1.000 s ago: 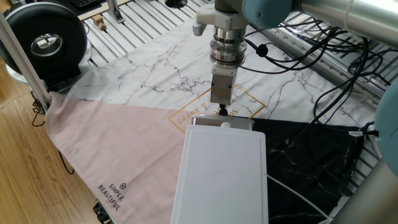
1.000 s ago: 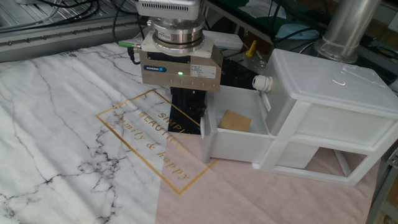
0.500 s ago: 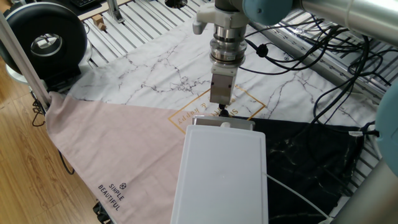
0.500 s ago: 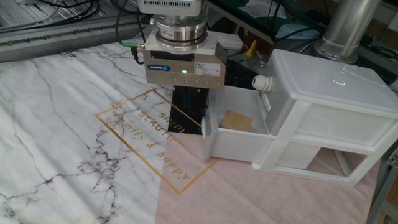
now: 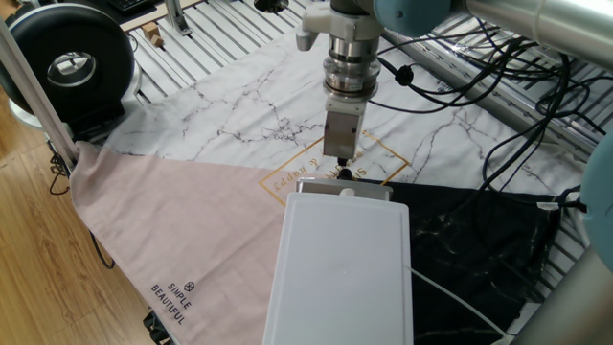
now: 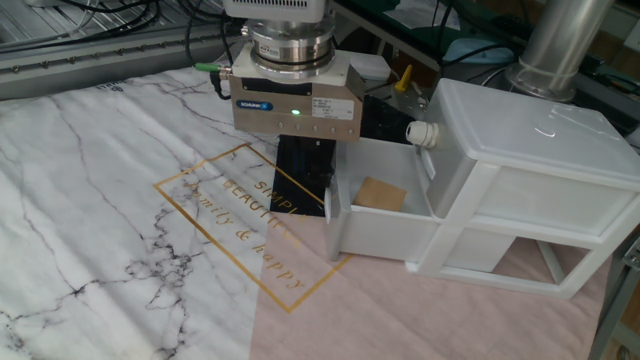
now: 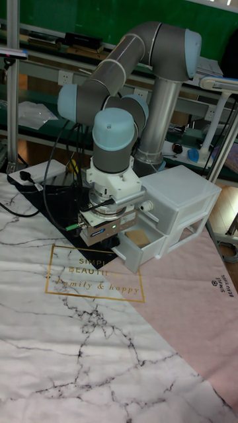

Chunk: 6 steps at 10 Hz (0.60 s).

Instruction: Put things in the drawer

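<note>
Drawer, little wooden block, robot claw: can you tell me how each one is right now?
drawer: pulled open, front facing the gripper.
wooden cube: lying inside the open drawer, nothing holding it.
gripper: down low just in front of the drawer, its fingers hidden, so open or shut cannot be told.
white box unit: standing upright on the pink cloth.

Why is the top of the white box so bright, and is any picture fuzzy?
In one fixed view the drawer top is washed out to flat white by overhead light. In the other fixed view it stays soft white, and the wooden cube inside sits in mild shade. In the tall fixed view everything looks slightly soft, and the end effector is above a black part of the cloth. Nothing looks motion-blurred.
</note>
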{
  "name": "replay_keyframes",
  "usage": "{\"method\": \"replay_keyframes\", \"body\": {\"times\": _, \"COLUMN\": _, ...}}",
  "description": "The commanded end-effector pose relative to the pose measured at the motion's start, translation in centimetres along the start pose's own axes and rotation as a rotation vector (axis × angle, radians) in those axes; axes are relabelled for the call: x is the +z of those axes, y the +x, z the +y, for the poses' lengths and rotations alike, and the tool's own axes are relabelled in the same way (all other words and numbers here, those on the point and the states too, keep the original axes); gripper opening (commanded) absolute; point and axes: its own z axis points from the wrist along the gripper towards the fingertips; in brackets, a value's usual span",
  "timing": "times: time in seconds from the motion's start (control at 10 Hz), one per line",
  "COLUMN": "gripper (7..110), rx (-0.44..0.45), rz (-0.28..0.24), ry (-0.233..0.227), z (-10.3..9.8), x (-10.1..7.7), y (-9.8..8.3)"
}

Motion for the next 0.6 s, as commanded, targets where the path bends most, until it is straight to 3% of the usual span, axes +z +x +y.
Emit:
{"method": "replay_keyframes", "body": {"times": 0.0, "gripper": 7, "rx": -0.002, "rz": -0.016, "ry": 0.022, "z": -1.2, "x": 0.0, "y": -0.5}}
{"method": "replay_keyframes", "body": {"times": 0.2, "gripper": 7, "rx": -0.007, "rz": -0.028, "ry": 0.029, "z": -1.6, "x": 1.4, "y": -0.9}}
{"method": "replay_keyframes", "body": {"times": 0.5, "gripper": 7, "rx": -0.014, "rz": -0.022, "ry": 0.003, "z": -0.8, "x": 1.7, "y": -0.4}}
